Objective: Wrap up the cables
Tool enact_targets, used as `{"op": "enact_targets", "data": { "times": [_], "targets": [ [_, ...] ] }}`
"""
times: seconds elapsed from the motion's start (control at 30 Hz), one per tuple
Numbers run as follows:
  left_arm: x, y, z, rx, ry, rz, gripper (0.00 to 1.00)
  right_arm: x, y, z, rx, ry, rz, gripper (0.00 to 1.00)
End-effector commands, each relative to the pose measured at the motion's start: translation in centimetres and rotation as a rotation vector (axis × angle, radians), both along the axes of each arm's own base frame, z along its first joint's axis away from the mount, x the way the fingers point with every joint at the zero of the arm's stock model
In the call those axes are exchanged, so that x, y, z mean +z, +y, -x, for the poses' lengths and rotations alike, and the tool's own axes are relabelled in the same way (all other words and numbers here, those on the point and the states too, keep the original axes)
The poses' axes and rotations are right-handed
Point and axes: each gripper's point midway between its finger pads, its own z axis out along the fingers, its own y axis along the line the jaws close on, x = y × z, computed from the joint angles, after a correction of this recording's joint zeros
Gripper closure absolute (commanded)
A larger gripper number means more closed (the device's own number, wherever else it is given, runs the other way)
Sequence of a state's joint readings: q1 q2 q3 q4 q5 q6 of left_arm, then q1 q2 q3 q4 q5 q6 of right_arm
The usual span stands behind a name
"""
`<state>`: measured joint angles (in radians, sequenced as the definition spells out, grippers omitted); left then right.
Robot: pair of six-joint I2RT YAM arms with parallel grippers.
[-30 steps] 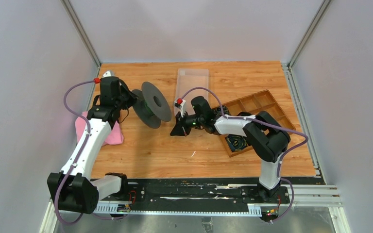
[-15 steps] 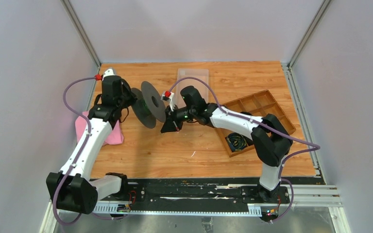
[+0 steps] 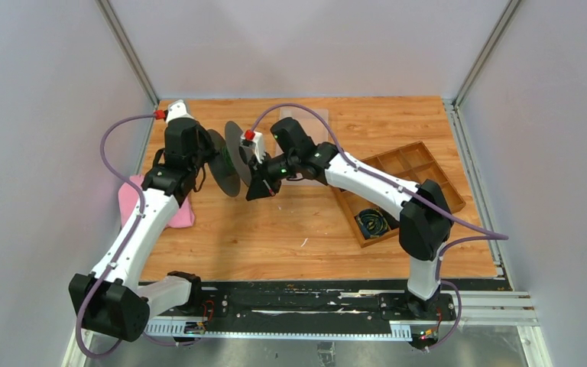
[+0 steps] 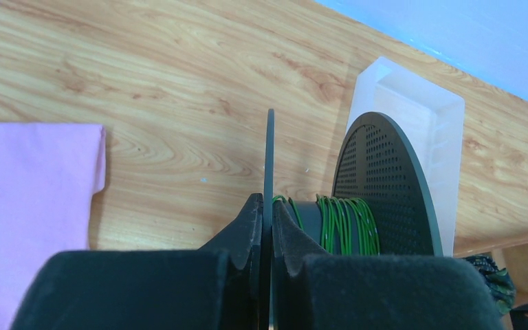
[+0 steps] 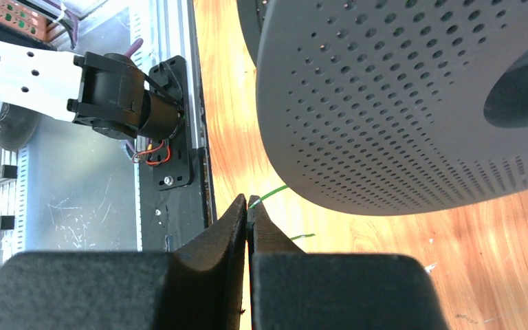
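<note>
From my remote station: the left gripper point(image 4: 267, 214) is clenched on the thin, flat outer disc of a dark grey spool point(image 4: 385, 185), which it holds above the wood-grain table point(image 3: 290, 229). The cables point(image 4: 344, 223), fine glossy green wire, sit wound in tight turns on the spool's hub between its two round discs, whose matte faces are dotted with small holes. Just below the spool's rim, the right gripper point(image 5: 249, 204) has its foam-padded fingers pressed together, apparently pinching one loose green strand, though the contact point is hard to make out. A soft pink cloth point(image 3: 172, 214) lies left of the spool, a clear plastic tub point(image 4: 412, 103) to its right, and a compartmented wooden tray point(image 3: 420, 164) well to its right.
</note>
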<state>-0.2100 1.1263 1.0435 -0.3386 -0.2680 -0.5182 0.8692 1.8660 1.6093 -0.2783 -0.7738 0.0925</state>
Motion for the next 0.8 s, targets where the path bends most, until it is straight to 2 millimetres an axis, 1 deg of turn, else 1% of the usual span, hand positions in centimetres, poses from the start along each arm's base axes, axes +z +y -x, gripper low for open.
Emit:
{"op": "enact_targets", "data": {
  "times": [0.0, 0.17, 0.23, 0.33, 0.4, 0.53, 0.67, 0.77],
  "targets": [
    [4.8, 1.3, -1.2, 0.062, -0.174, -0.05, 1.0, -0.7, -0.6, 2.0, 0.063, 0.013, 0.094, 0.99],
    [5.1, 0.5, -1.2, 0.008, -0.183, -0.09, 1.0, -0.4, -1.3, 1.2, 0.06, -0.062, 0.136, 0.99],
    [5.1, -0.1, -1.1, -0.027, -0.184, -0.118, 1.0, 0.1, -1.4, 1.1, 0.068, -0.096, 0.126, 0.99],
    [4.7, -1.4, -0.9, -0.093, -0.182, -0.171, 1.0, 1.1, -1.3, 0.7, 0.076, -0.138, 0.107, 0.99],
    [4.6, -2.6, -0.7, -0.152, -0.187, -0.211, 1.0, 1.9, -1.1, 0.6, 0.092, -0.158, 0.097, 0.99],
    [4.5, -4.7, -0.3, -0.259, -0.205, -0.294, 1.0, 2.7, -0.9, 0.1, 0.114, -0.187, 0.083, 0.99],
    [4.2, -6.0, 0.1, -0.341, -0.211, -0.329, 1.0, 3.5, -0.9, -0.5, 0.113, -0.214, 0.068, 0.99],
    [3.5, -7.2, 0.5, -0.417, -0.216, -0.339, 1.0, 4.4, -1.1, -0.8, 0.107, -0.223, 0.051, 0.99]
  ]
}}
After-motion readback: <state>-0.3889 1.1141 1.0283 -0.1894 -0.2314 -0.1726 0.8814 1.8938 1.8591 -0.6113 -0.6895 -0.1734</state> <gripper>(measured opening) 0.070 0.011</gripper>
